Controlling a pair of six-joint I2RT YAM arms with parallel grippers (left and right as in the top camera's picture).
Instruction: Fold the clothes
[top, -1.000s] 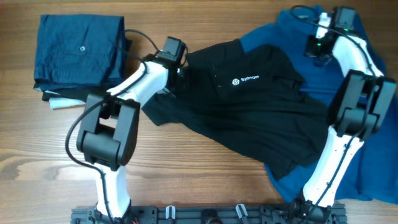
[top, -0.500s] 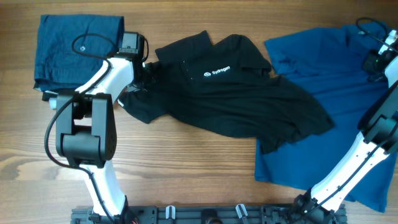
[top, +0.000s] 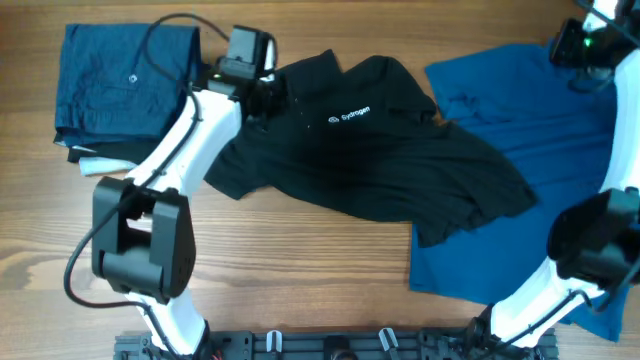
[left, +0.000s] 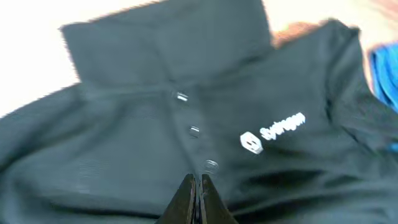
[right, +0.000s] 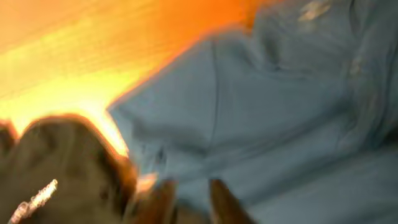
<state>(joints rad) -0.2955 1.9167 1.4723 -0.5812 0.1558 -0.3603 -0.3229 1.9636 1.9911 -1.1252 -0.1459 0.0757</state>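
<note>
The clothes lie in three places. A black collared shirt (top: 400, 160) with a white logo (top: 350, 115) sprawls across the middle of the table, collar toward the far side. My left gripper (top: 266, 94) is shut at the shirt's left shoulder. In the left wrist view its tips (left: 197, 182) meet just below the button placket, and creases in the black shirt (left: 124, 124) run in toward them. A blue garment (top: 520, 110) lies flat at the right, partly under the shirt. My right gripper (top: 573, 52) hovers at its far corner. The blurred right wrist view shows blue fabric (right: 280, 112) behind the gripper (right: 193, 200).
A folded dark blue garment (top: 125, 80) sits at the far left on top of something black and white (top: 93, 165). Bare wooden table (top: 300, 270) runs along the front. A black rail (top: 330, 345) with both arm bases lines the near edge.
My left gripper rose and moved toward the far side. The right arm rose and shifted slightly toward the far right corner.
</note>
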